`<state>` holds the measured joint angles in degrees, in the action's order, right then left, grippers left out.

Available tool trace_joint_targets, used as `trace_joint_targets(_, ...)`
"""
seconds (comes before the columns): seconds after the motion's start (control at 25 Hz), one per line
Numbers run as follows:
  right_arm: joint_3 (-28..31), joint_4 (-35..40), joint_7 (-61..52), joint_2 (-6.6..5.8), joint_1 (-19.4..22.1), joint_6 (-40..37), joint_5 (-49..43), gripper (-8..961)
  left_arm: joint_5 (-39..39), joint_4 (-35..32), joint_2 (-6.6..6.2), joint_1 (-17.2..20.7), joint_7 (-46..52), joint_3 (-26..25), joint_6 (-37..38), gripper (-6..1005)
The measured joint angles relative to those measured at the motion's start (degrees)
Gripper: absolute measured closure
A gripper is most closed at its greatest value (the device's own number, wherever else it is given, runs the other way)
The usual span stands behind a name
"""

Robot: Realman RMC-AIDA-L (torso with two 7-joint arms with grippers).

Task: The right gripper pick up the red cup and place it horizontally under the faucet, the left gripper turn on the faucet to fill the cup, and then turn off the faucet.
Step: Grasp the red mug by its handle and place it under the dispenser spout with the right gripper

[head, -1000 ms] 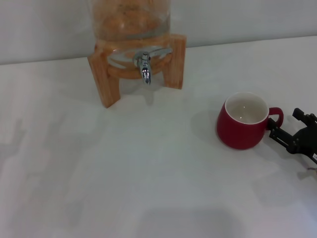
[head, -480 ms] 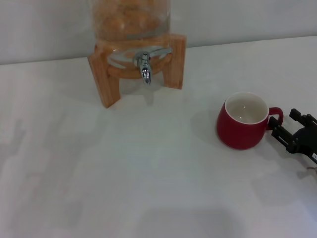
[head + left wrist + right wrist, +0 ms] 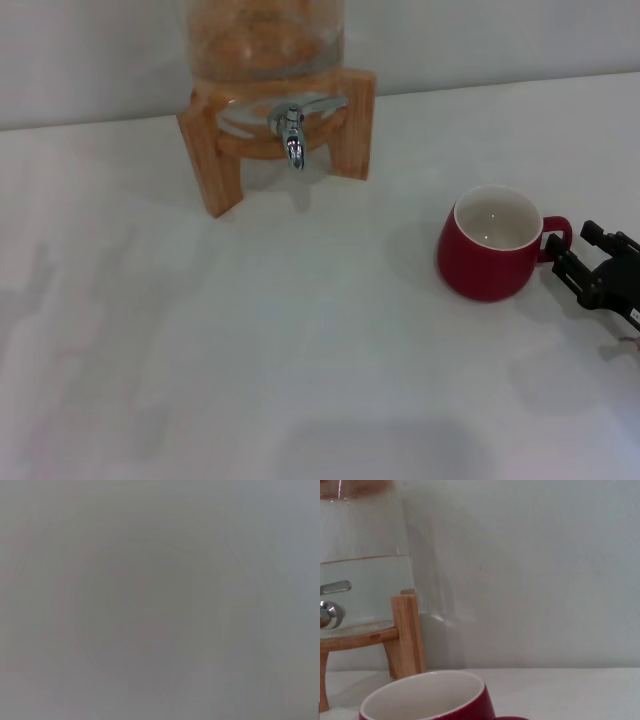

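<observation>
the red cup (image 3: pixel 490 247) stood upright on the white table (image 3: pixel 300 380), toward the robot's right, its white inside showing and its small loop handle pointing right. the right gripper (image 3: pixel 578 254) sat low over the table just beside that handle, its two black fingers parted, one on either side of the handle's line and close to the loop; whether they touched it could not be told, and they gripped nothing. the cup was well apart from the faucet (image 3: pixel 291 133), which hung at the front of the glass dispenser (image 3: pixel 265 40) on its wooden stand (image 3: pixel 210 160) at the back of the table, near the wall. the chrome spout pointed down, with bare table beneath it. in the right wrist view the cup's rim (image 3: pixel 427 696) filled the near foreground, with the stand's leg (image 3: pixel 405 635) and the dispenser's glass (image 3: pixel 365 587) behind it, and the faucet's lever (image 3: pixel 334 587) and chrome body at the edge of the frame. the left gripper was not visible in any view; its wrist camera showed only a plain grey blur, so the state of its fingers could not be told.
</observation>
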<state>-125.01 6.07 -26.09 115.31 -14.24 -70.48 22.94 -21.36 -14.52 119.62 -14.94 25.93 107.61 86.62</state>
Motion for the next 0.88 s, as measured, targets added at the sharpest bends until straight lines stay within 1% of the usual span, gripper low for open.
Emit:
trace_joint_targets(0.24, -0.1, 0.0, -0.2, 0.00, -0.4, 0.0, -0.6, 439, 0.0, 0.0, 0.00, 0.0, 0.0, 0.2, 0.0, 136)
trace_joint_targets(0.76, -0.9, 0.1, -0.3, 0.00, -1.3, 0.1, -0.7, 446, 0.0, 0.0, 0.00, 0.1, 0.0, 0.2, 0.4, 137)
trace_joint_targets(0.88, -0.6, 0.1, -0.3, 0.00, -1.3, 0.3, -0.6, 494, 0.0, 0.0, -0.01, 0.1, 0.0, 0.2, 0.4, 137)
